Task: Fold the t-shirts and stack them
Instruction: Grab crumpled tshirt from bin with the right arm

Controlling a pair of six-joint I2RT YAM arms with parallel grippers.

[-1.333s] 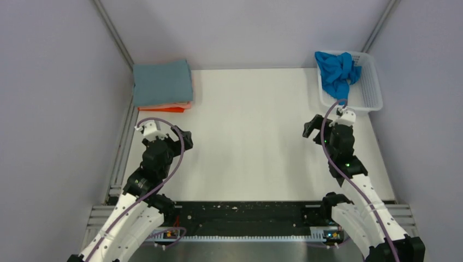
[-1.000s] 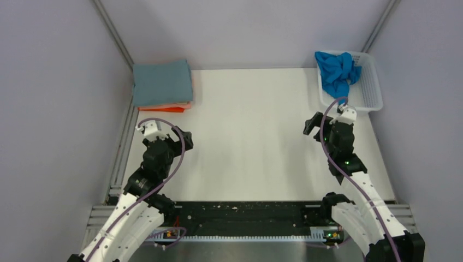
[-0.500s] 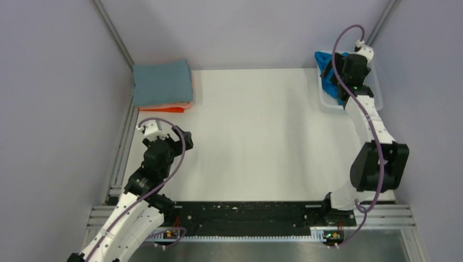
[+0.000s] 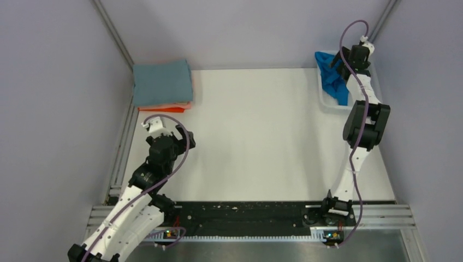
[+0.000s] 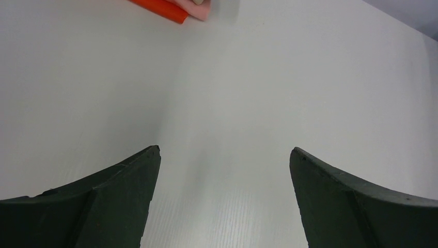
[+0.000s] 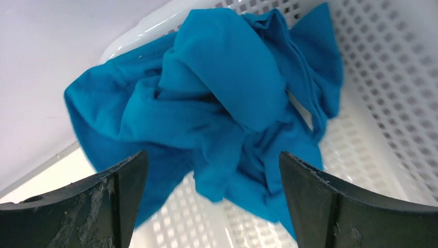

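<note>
Right jaws are wide open and empty, hovering over the crumpled blue t-shirt in the basket at the bench far-right corner. Left jaws are wide open and empty over bare bench, near the folded stack at far left. Risks:
- The jaws could pinch many layers, so the shirt lifts bunched.
- The tips could snag the mesh.
- The basket could drag or tip with the cloth.

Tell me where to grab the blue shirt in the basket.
Pinch the raised central bunch of the blue shirt, coming straight down. It looks crumpled highest there, with thick folds to bite, and the basket walls block a side approach. The right gripper hangs open above it.
</note>
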